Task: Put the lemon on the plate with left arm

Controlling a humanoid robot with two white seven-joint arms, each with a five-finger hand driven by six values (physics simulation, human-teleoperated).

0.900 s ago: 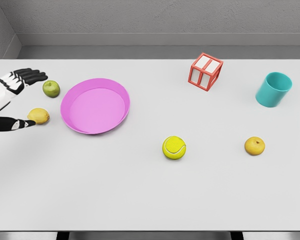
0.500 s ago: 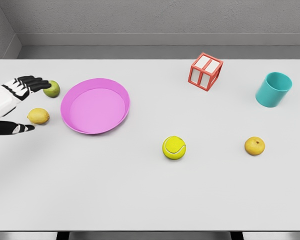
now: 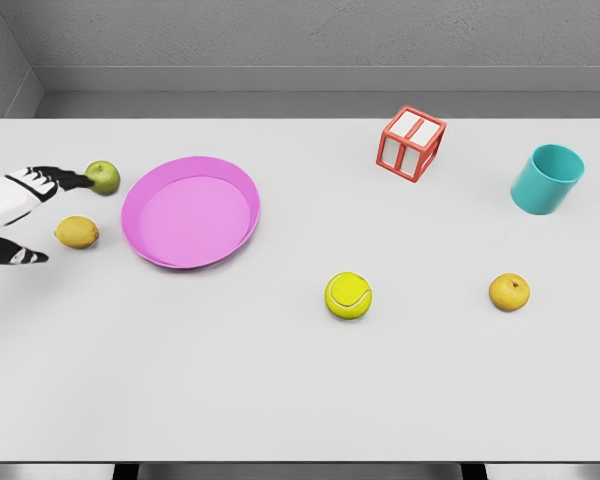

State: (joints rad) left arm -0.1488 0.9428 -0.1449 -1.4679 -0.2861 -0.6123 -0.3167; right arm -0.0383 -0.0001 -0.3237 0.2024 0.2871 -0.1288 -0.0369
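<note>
The pink plate (image 3: 190, 211) looks like smooth, matt plastic, as does the plain white table (image 3: 300, 380).

We see only our left hand (image 3: 18, 215), entering at the picture's left edge. Its fingers (image 3: 65, 178) are spread, the black fingertips reaching rightward, the thumb (image 3: 20, 256) held low and apart. It holds nothing.

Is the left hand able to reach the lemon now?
Probably yes. The left hand is open beside the lemon, nothing between them; the green apple sits by its fingertips.
</note>
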